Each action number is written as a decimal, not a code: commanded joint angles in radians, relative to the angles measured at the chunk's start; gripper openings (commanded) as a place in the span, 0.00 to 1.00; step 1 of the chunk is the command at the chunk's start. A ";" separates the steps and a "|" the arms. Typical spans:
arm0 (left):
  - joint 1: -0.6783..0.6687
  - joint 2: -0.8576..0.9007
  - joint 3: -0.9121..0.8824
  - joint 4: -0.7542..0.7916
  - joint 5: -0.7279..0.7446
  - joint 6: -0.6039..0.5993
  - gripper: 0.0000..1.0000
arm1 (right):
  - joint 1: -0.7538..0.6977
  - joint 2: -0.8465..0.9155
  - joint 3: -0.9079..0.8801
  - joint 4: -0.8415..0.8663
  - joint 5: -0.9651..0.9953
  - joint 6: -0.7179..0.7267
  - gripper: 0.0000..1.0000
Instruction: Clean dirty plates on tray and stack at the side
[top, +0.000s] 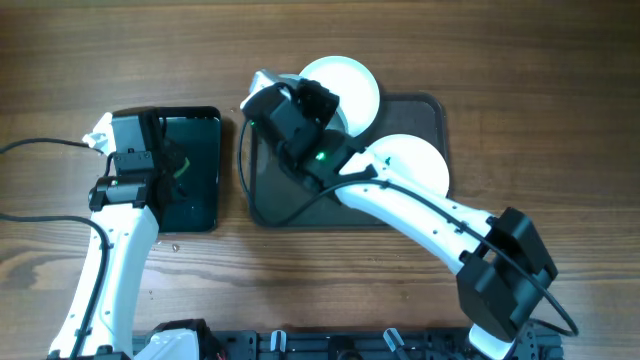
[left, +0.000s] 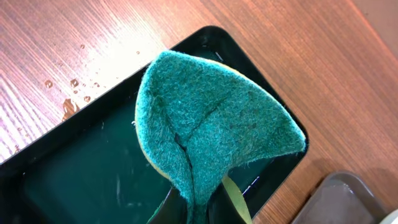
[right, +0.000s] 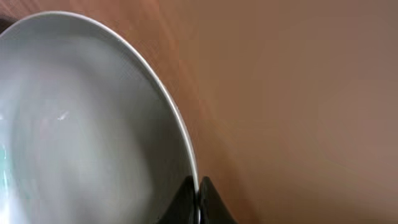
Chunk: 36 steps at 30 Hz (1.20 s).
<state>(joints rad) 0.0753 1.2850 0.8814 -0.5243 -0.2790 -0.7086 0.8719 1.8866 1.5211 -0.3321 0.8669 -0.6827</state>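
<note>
My left gripper (left: 199, 214) is shut on a folded green sponge (left: 211, 124) and holds it over the small glossy black tray (left: 62, 180). In the overhead view that gripper (top: 172, 165) is above this tray (top: 200, 205). My right gripper (right: 199, 194) is shut on the rim of a pale plate (right: 81, 124) that is lifted and tilted. In the overhead view it (top: 258, 100) is at the far left corner of the dark grey tray (top: 290, 205), and only a pale edge of that plate (top: 264, 78) shows. One white plate lies on the grey tray's right half, another at the middle of its far edge.
The black tray seems to hold a shallow film of water. Water drops (left: 71, 93) lie on the wooden table beside it. A corner of the grey tray (left: 348, 199) is close to the black tray. Cables trail from the left arm.
</note>
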 joint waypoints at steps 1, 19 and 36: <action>0.007 0.006 0.002 -0.012 0.001 -0.005 0.04 | 0.029 -0.028 0.020 0.052 0.155 -0.219 0.04; 0.007 0.006 0.002 -0.019 0.002 -0.005 0.04 | 0.007 -0.028 0.019 -0.108 -0.229 0.077 0.05; 0.007 0.006 0.002 -0.026 0.002 -0.005 0.04 | -1.040 -0.097 0.041 -0.153 -1.260 0.890 0.04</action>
<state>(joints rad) 0.0753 1.2858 0.8814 -0.5526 -0.2790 -0.7086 -0.0116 1.7363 1.5497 -0.4774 -0.1257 0.0383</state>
